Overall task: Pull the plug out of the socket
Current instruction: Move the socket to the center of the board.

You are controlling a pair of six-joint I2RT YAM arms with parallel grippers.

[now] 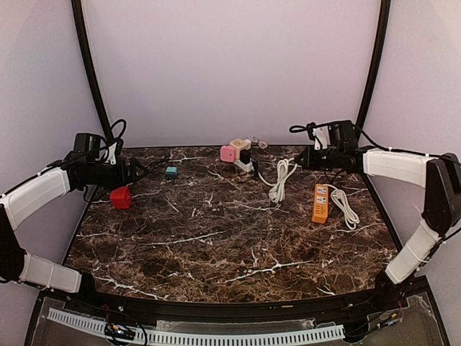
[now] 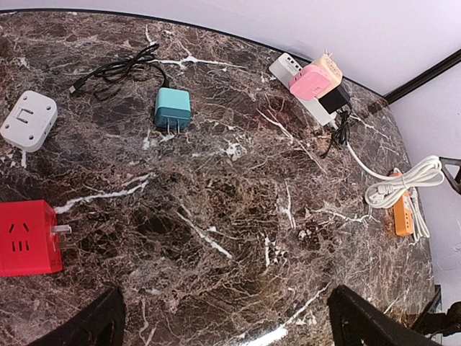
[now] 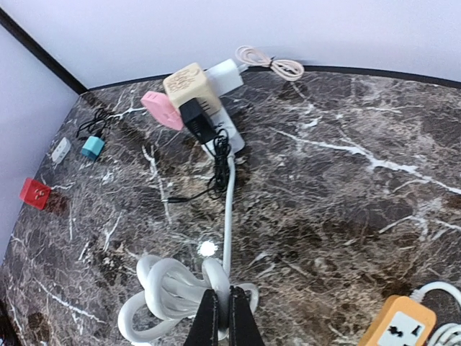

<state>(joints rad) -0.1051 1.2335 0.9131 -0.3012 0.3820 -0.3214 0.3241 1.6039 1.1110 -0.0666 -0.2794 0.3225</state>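
Note:
A white power strip (image 1: 245,164) lies at the back middle of the marble table, with a pink plug (image 1: 227,153), a beige plug (image 1: 240,145) and a black plug (image 1: 245,156) in it. The right wrist view shows the strip (image 3: 232,137), the black plug (image 3: 198,119), the pink plug (image 3: 162,109) and the beige plug (image 3: 189,85). The strip's white cable runs to a coil (image 3: 169,292). My right gripper (image 3: 220,317) is shut on a strand of that coil, well short of the strip. My left gripper (image 2: 230,324) is open and empty, high over the left of the table.
An orange power strip (image 1: 320,203) with its own white cable lies at the right. A red socket cube (image 1: 121,197), a teal adapter (image 1: 171,172), a white adapter (image 2: 29,119) and a loose black cable (image 2: 119,68) lie at the left. A white charger (image 3: 227,72) sits behind the strip.

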